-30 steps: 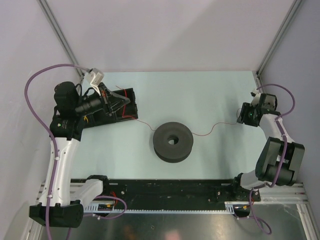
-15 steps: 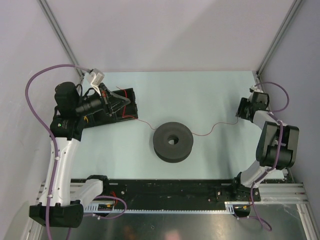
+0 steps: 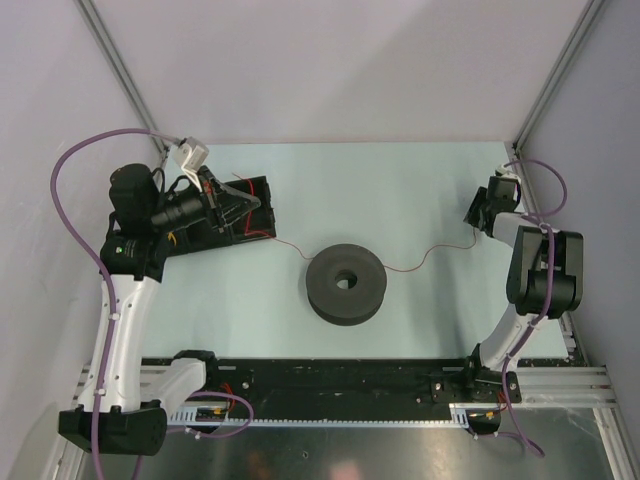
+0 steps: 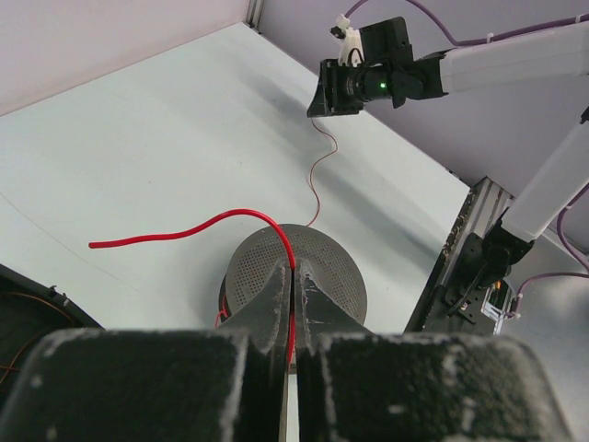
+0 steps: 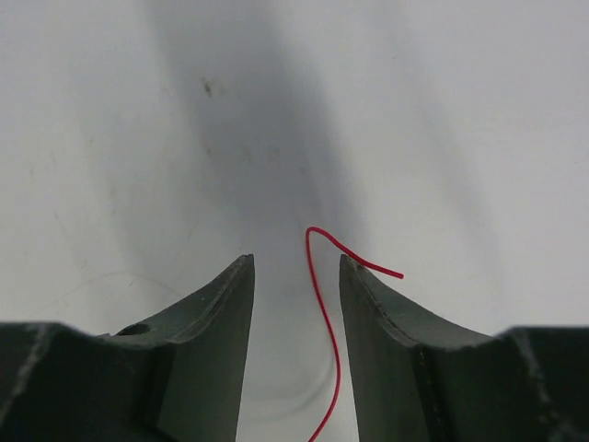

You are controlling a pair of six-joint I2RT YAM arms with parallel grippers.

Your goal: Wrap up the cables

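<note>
Centre of the top view: a big dark grey round spool [image 3: 345,283], flat on the pale, matte table [image 3: 400,180], with a round hole through its middle. Seen from the left wrist, a finely dotted, mesh-like top face.

Upper left of the top view: the left gripper [image 4: 291,272], pressed together on a thin thread-like red cable [image 4: 184,230]. Rough, chalk-scuffed black fingers [image 4: 267,313] meeting with no gap, the glossy strand pinched between them and arcing away to a free end at the left of that frame.

From the spool, a fine wavy run of cable out toward the right edge of the top view, up to the right gripper [image 5: 296,276]. There, smooth dark curved fingers [image 5: 377,322] standing apart. Cable rising through the gap, nearer the right-hand finger, bent over into a hook at its tip. Not squeezed; touching that finger or not, cannot tell.
</note>
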